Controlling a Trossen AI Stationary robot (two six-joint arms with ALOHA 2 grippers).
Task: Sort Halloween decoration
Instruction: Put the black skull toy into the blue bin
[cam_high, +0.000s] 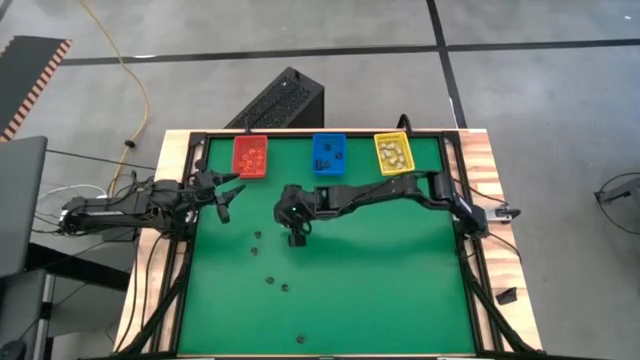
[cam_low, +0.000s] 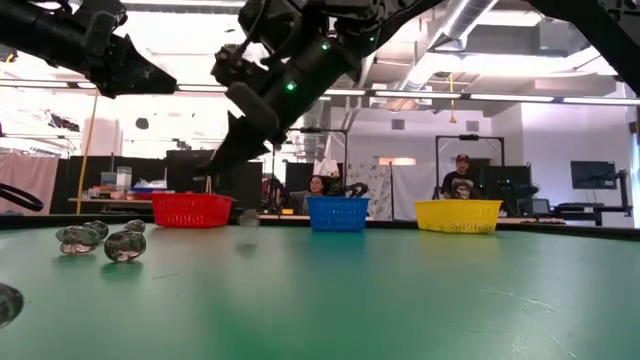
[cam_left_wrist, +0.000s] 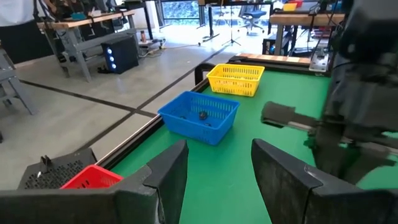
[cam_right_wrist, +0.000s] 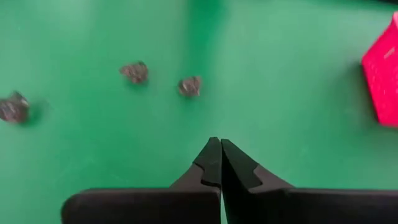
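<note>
Several lumpy dark trinkets (cam_right_wrist: 189, 86), maybe glossy; right gripper (cam_right_wrist: 219, 163) pinched, mesh-walled bins (cam_left_wrist: 200, 115).

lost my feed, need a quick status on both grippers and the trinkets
Right gripper shut, empty, above the mat mid-table. Left gripper open, waiting near the red bin. Loose trinkets ahead of the right gripper. Nothing in the way.

No writing, label, brand or number can be read anywhere: none on the red bin (cam_high: 250, 156), the blue bin (cam_high: 329, 153), the yellow bin (cam_high: 393, 153), the green table (cam_high: 380, 270), the arms, or the room behind.
</note>
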